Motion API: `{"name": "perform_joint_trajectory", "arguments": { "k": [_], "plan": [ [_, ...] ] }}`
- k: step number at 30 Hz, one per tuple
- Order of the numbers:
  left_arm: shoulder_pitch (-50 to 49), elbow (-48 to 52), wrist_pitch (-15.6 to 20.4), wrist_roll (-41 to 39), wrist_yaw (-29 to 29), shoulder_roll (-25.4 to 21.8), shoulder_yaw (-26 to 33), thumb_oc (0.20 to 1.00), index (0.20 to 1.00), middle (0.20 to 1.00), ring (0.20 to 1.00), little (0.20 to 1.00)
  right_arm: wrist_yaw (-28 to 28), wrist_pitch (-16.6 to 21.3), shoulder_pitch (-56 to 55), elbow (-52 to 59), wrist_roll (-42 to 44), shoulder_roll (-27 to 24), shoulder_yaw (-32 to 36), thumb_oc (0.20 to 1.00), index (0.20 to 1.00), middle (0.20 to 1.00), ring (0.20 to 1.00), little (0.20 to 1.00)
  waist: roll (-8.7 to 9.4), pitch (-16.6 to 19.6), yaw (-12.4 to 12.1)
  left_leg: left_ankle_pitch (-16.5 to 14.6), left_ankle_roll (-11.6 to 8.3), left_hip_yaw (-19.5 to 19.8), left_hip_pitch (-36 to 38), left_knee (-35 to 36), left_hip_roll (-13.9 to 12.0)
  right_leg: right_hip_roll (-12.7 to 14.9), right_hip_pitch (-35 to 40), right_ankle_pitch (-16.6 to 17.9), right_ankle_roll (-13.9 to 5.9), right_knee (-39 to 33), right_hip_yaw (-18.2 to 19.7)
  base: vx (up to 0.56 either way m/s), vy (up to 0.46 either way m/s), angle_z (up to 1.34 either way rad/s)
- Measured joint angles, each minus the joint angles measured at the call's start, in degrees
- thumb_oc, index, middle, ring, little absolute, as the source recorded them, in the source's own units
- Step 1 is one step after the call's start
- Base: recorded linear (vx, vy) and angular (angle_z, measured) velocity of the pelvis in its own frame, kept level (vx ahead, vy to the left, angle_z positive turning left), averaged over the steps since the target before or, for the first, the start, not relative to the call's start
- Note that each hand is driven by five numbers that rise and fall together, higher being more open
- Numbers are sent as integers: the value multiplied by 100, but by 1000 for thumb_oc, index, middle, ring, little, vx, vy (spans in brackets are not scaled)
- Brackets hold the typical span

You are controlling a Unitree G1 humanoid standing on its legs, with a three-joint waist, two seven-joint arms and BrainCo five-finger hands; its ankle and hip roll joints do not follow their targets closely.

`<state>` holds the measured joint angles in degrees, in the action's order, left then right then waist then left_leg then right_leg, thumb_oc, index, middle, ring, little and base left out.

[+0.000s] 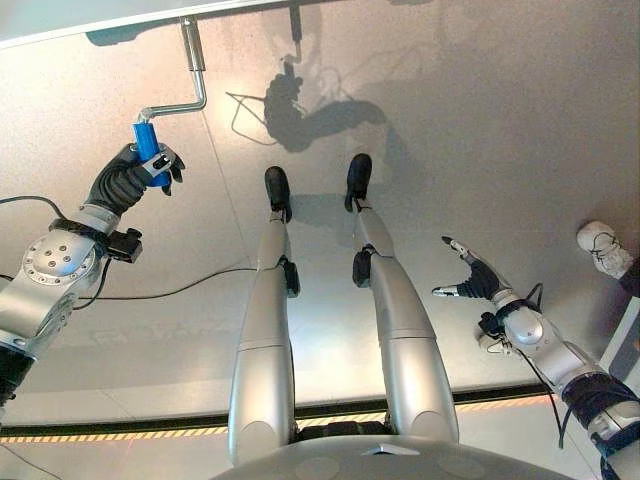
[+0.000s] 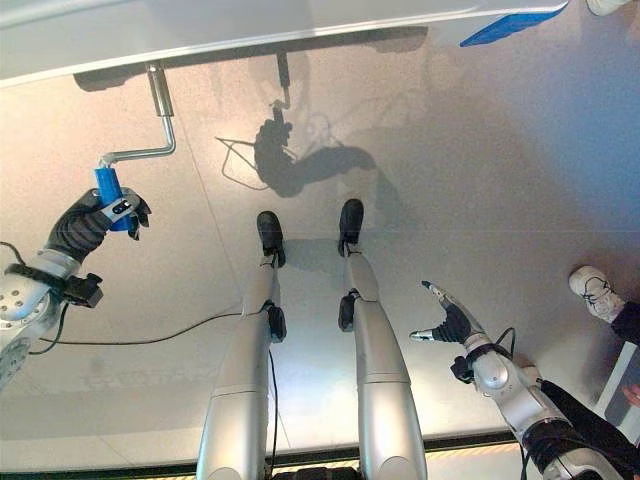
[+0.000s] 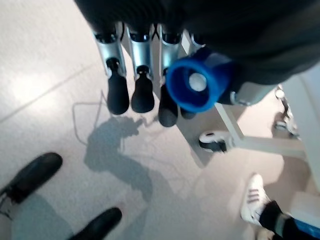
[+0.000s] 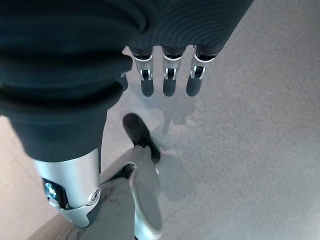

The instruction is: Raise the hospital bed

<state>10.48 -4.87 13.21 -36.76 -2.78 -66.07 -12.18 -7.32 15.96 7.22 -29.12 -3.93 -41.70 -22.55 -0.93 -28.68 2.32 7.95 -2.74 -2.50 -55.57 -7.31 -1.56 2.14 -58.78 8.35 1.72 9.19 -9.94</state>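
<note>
- Gripping the blue crank handle [image 1: 147,141] at upper left, the left hand [image 1: 128,180] is clenched round it, so it can turn the crank [image 1: 183,106] under the hospital bed [image 2: 150,35].
- Right hand [image 1: 472,282] hangs released at lower right, idle.

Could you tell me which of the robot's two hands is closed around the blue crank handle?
The left hand: its fingers curl round the blue crank handle under the bed's edge. The right hand hangs open over bare floor, holding nothing.
</note>
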Motion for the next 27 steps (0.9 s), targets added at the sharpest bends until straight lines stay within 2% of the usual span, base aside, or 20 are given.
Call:
{"name": "perform_joint_trajectory", "arguments": {
  "k": [3, 8, 16, 23, 27],
  "plan": [
    [241, -395, 43, 59, -53, 236, -73, 200, 200, 200, 200, 200, -5, 0, -1, -1, 0, -6, 0, 1000, 1000, 1000, 1000, 1000, -7, 3, -8, 4, -10, 6, -4, 0, -8, -7, 0, -5, -7, 0, 0, 0, 0, 0],
    [421, -602, 70, 187, -154, 307, -205, 200, 200, 200, 200, 200, -9, 0, -13, -17, 0, -3, 3, 1000, 1000, 1000, 1000, 1000, -8, 3, -10, 5, -12, 16, -12, 1, -5, -2, -2, -6, -7, 0, -4, 0, 0, 0],
    [1259, -1796, 91, 237, -407, 1008, -480, 200, 200, 200, 200, 200, -46, 0, -11, -13, 0, 5, -2, 1000, 1000, 1000, 1000, 1000, -11, 5, 22, 5, -11, 19, -69, 7, -8, 2, -18, -7, -8, -35, -30, 1, 4, 1],
    [1800, -2538, -26, 456, -580, 1240, -539, 200, 200, 200, 200, 200, -66, 0, 10, -28, 2, 7, -29, 1000, 1000, 1000, 1000, 1000, 35, -19, 302, 5, -10, 124, -247, -8, 1, 4, -102, 6, 6, -99, -147, 11, 23, 4],
    [2216, -2983, -99, 475, -666, 1375, -706, 200, 200, 200, 200, 200, -62, 0, 30, -29, 6, 13, -64, 1000, 1000, 1000, 1000, 1000, 79, -42, 354, -46, 8, 149, -334, -107, -3, 11, -119, 6, 3, -117, -148, 15, 47, 1]
  ]
}}
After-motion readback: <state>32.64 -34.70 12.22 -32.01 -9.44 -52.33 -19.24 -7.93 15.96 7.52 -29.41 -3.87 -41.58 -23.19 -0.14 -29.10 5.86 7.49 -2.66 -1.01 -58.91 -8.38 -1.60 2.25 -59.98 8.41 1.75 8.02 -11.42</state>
